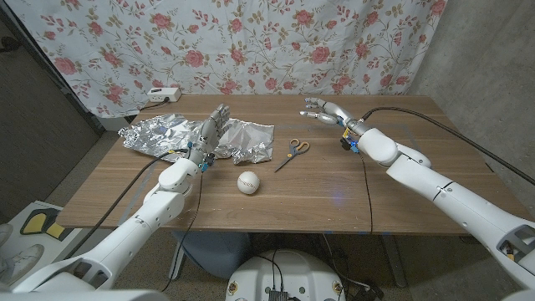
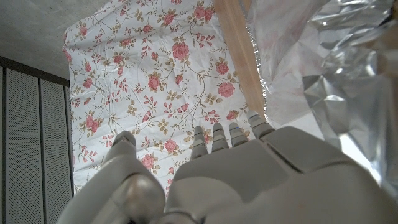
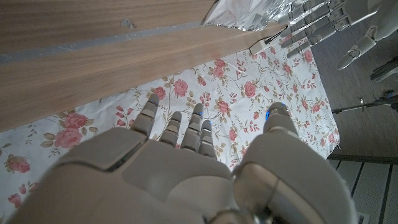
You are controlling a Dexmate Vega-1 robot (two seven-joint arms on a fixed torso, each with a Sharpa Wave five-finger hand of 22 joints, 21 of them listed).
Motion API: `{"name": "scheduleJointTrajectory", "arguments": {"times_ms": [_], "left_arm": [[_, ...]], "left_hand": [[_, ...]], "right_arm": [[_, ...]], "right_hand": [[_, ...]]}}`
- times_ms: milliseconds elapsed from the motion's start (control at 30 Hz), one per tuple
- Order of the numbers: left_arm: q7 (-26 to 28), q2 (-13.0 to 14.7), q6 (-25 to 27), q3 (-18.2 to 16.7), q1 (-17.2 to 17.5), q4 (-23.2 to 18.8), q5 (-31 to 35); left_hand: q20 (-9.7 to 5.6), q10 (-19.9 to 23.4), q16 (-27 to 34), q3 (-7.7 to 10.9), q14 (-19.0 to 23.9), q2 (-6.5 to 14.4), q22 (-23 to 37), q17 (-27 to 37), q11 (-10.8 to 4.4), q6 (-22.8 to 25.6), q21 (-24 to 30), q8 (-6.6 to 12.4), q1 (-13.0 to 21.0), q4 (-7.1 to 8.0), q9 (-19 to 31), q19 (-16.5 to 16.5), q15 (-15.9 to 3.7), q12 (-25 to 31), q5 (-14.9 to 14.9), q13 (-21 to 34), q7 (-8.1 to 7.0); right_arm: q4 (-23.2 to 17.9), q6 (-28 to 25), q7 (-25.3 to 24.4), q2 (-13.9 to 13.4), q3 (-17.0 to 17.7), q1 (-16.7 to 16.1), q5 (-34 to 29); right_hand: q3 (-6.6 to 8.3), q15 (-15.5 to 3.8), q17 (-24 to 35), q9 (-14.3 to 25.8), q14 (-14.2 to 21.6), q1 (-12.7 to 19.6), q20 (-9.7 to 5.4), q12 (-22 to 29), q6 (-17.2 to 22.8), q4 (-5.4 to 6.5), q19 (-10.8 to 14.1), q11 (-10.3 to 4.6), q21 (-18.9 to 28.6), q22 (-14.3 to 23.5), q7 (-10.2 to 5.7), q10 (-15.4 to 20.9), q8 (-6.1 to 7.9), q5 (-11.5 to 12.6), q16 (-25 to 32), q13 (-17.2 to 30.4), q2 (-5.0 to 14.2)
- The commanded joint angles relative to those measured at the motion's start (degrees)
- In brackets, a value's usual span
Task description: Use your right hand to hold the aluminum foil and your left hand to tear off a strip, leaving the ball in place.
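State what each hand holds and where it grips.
Nothing is held. The left hand hovers open over the crumpled silver aluminum foil; the right hand is open, off the foil.

Crinkled shiny foil (image 1: 171,134); matt wooden table (image 1: 334,188).

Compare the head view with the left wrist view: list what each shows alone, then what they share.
Head view alone: the white ball, the scissors, a white power strip at the table's far edge, and the right hand raised with nothing in it.

Left wrist view alone: the left hand from behind, up close, its fingers empty.

Both: the crumpled aluminum foil, the wooden table, the floral curtain.
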Motion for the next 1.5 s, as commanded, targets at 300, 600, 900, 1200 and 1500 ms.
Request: {"name": "scheduleJointTrajectory", "arguments": {"times_ms": [300,600,900,1200,1500], "left_arm": [[2.53,1.09,0.86,0.19,1.25,-2.75,1.76],[3.59,1.11,1.71,0.19,1.76,-3.81,1.8],[2.15,1.07,1.81,0.63,1.4,-3.06,1.43],[1.7,1.01,1.51,0.51,1.12,-2.52,1.17],[1.53,1.13,2.13,0.76,0.99,-2.36,1.19]], "left_hand": [[-0.21,-0.09,0.03,0.22,-0.74,0.55,0.25,0.16,0.14,-0.11,-0.25,0.0,0.22,-0.47,0.3,-0.16,-0.15,-0.19,-0.07,0.25,-0.21],[-0.33,-0.06,-0.04,0.2,-1.13,0.59,0.25,0.16,-0.03,-0.09,-0.38,0.02,0.2,-0.55,0.3,-0.45,-0.14,-0.18,-0.09,0.25,-0.25],[-0.89,0.23,-0.3,0.17,-2.56,0.67,0.26,0.16,0.29,0.07,-0.58,0.08,0.13,-0.64,0.3,-1.07,-0.21,-0.07,-0.11,0.24,-0.16],[-0.82,0.37,-0.15,0.12,-2.54,0.68,0.27,0.16,0.24,0.08,-0.58,0.08,0.05,-0.67,0.3,-1.16,-0.12,-0.01,-0.12,0.24,-0.14],[-0.78,0.52,-0.01,0.05,-2.43,0.67,0.27,0.17,0.33,0.06,-0.57,0.07,-0.06,-0.69,0.3,-1.21,-0.18,0.05,-0.13,0.24,-0.24]], "right_arm": [[-4.09,-0.24,1.91,-2.72,-1.27,0.06,-7.91],[-3.43,0.56,3.17,-2.86,-2.31,1.15,-11.26],[-4.32,-0.44,5.67,-3.43,-3.58,2.37,-15.03],[-5.45,-1.08,7.66,-3.82,-4.73,3.34,-18.81],[-5.62,-1.26,10.34,-3.89,-6.01,4.67,-21.81]], "right_hand": [[1.07,-1.43,-0.29,0.23,1.07,2.52,-0.07,0.53,1.58,-0.15,1.33,-0.49,0.33,0.01,-0.15,1.67,0.74,-0.02,0.56,0.15,0.12],[2.37,-1.54,-0.76,0.27,0.27,6.71,0.03,-0.04,0.05,-0.76,1.75,-2.4,0.1,-0.06,-1.06,1.1,0.2,0.32,0.22,0.13,-0.33],[3.09,-2.12,-1.06,0.27,0.42,9.37,-0.06,-0.07,0.9,-0.76,2.47,-4.31,0.13,-0.1,-1.73,1.69,0.48,0.55,0.25,0.05,-0.78],[4.01,-2.64,-1.25,0.28,-0.16,12.02,-0.15,-0.4,0.32,-0.88,2.98,-5.12,0.13,-0.13,-2.37,1.28,0.24,0.81,0.01,0.0,-0.7],[6.6,-3.44,-1.52,0.31,-1.18,18.71,-2.42,-0.97,-1.25,-1.11,3.22,-6.86,-0.12,-0.19,-3.58,0.6,-0.22,0.96,-0.35,-0.05,0.19]]}}
